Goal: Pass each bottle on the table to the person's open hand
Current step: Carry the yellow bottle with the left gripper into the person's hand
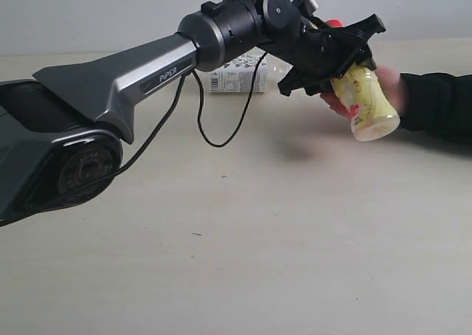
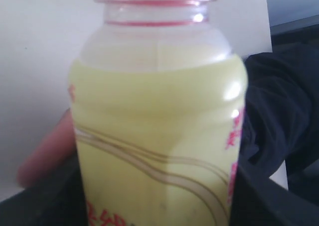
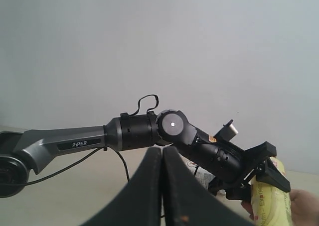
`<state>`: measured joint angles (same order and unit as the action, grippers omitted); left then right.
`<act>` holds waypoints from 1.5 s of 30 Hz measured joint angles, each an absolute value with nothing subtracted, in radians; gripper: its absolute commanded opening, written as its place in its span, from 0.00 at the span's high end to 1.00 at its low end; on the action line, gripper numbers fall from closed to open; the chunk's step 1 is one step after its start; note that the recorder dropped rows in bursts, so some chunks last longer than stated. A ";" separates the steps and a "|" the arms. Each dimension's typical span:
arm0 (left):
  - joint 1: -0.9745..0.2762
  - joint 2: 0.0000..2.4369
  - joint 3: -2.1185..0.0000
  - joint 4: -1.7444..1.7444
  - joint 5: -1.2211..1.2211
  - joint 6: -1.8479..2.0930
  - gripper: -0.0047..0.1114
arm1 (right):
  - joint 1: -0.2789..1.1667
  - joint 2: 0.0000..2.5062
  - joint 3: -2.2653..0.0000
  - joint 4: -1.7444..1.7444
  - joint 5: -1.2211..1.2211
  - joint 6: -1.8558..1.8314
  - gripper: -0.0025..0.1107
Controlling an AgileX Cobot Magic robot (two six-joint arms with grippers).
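Observation:
My left gripper (image 1: 348, 69) is shut on the yellow bottle (image 1: 367, 105), held tilted in the air at the right above the table (image 1: 258, 246). Its red cap (image 1: 333, 23) peeks out above the gripper. The person's open hand (image 1: 389, 83), blurred, is right behind and under the bottle, coming out of a black sleeve (image 1: 439, 102). The left wrist view is filled by the yellow bottle (image 2: 159, 126), with a fingertip of the hand (image 2: 45, 159) beside it. My right gripper (image 3: 162, 186) is shut and empty, looking across at the left arm and the yellow bottle (image 3: 266, 206).
A clear bottle with a white printed label (image 1: 236, 77) lies on the table behind the left arm. A black cable (image 1: 221, 132) hangs in a loop from the left arm. A pale wall stands at the back.

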<state>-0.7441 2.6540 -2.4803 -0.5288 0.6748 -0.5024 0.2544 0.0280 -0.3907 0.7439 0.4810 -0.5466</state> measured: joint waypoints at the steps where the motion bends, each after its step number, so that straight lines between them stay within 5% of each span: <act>1: -0.744 2.656 -2.480 -0.530 0.675 -0.496 0.96 | 0.254 0.028 -0.391 0.744 0.481 -0.547 0.98; 7: -0.744 2.670 -2.480 -0.536 0.654 -0.484 0.93 | 0.254 0.028 -0.391 0.744 0.483 -0.547 0.98; 12: -0.744 2.670 -2.481 -0.563 0.642 -0.482 0.63 | 0.254 0.028 -0.391 0.744 0.483 -0.547 0.98; 19: -0.744 2.670 -2.483 -0.568 0.642 -0.461 0.60 | 0.254 0.028 -0.391 0.744 0.483 -0.547 0.98; 24: -0.744 2.670 -2.483 -0.569 0.642 -0.457 0.44 | 0.254 0.028 -0.391 0.744 0.483 -0.547 0.98; 29: -0.744 2.670 -2.483 -0.576 0.642 -0.456 0.43 | 0.254 0.028 -0.391 0.744 0.483 -0.547 0.98; 34: -0.744 2.670 -2.483 -0.577 0.642 -0.456 0.24 | 0.254 0.028 -0.391 0.744 0.483 -0.547 0.98; 45: -0.742 2.659 -2.483 -0.579 0.664 -0.446 0.23 | 0.254 0.028 -0.391 0.744 0.483 -0.547 0.98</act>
<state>-0.7420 2.6586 -2.4827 -0.5785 0.6637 -0.4461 0.2544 0.0280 -0.3907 0.7439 0.4828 -0.5466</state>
